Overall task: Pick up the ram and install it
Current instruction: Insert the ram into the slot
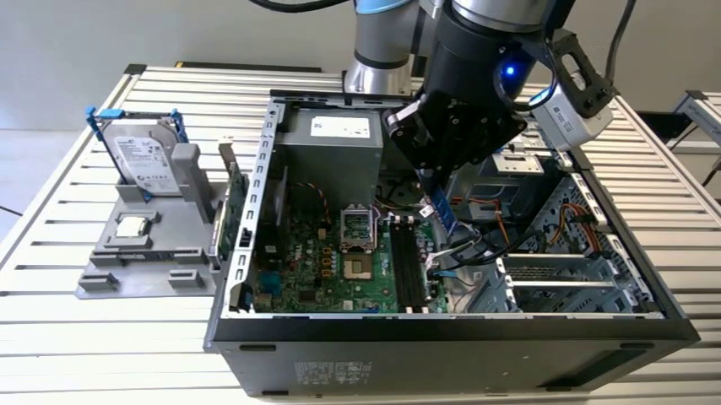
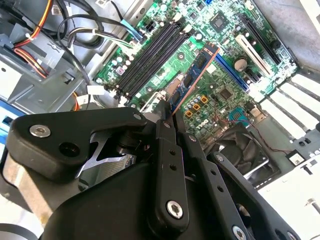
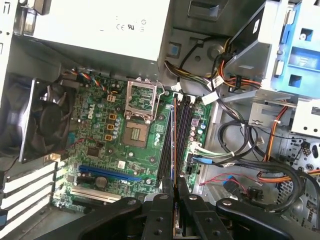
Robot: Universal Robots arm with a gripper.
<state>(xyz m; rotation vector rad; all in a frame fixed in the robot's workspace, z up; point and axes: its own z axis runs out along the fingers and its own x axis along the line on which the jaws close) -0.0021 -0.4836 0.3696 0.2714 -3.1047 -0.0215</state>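
Gripped by one end in the closed gripper [image 2: 166, 114]: the ram [image 2: 194, 77], flat faces pinched on both sides. Juts lengthwise out from the grip, down toward the slots [image 2: 150, 55], hanging above them. Seen edge-on in the first wrist view, in line with the slots' own direction, over the gap between two of them. Contact with any slot: cannot tell.

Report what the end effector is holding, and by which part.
The end effector is shut on the ram stick, pinching it at one end; the rest juts out free above the motherboard, near its black slots.
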